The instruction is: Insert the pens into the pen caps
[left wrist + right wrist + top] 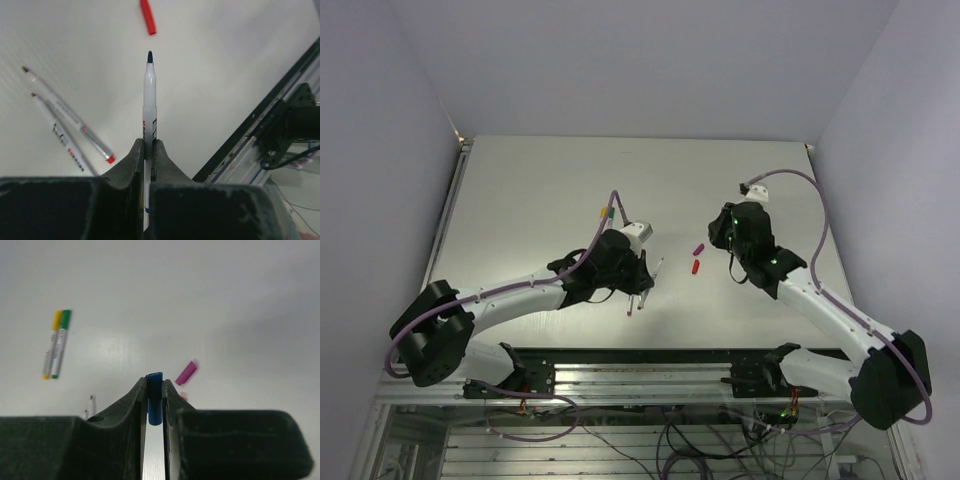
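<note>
While the left tool [148,144] is clamped on the blue pen [149,95], the right tool [155,382] is clamped on the blue cap [155,402]. Pen and cap are not joined.

Left tool
- Both fingers [131,165] bear on the barrel from opposite sides.
- In the left wrist view the pen projects past the fingertips toward 12 o'clock, with its bare dark-blue tip foremost. The tip touches nothing.
- The red cap [148,17] lies on the surface [225,60] at 12 o'clock of the tip, apart from it.
- Two bare pens [67,117] lie side by side on the surface at 9 o'clock of the held pen, well apart from it. Their tips point toward 10 o'clock.
- The bare pen nearer the held pen has a red end plug. The tip colours cannot be read.

Right tool
- The fingers pinch the blue cap by its sides. One end of the cap projects just past the fingertips toward 12 o'clock.
- The purple cap [186,372] lies on the surface at 2 o'clock of the blue cap, near it.
- The yellow pen [52,342] and green pen [61,342], both capped, lie touching side by side at 10 o'clock, well apart. Their caps point toward 12 o'clock.

Top view
- The right tool stands at 2 o'clock of the left tool.
- The red and purple caps lie between the two tools, with the purple cap at 12 o'clock of the red cap, just beside it.
</note>
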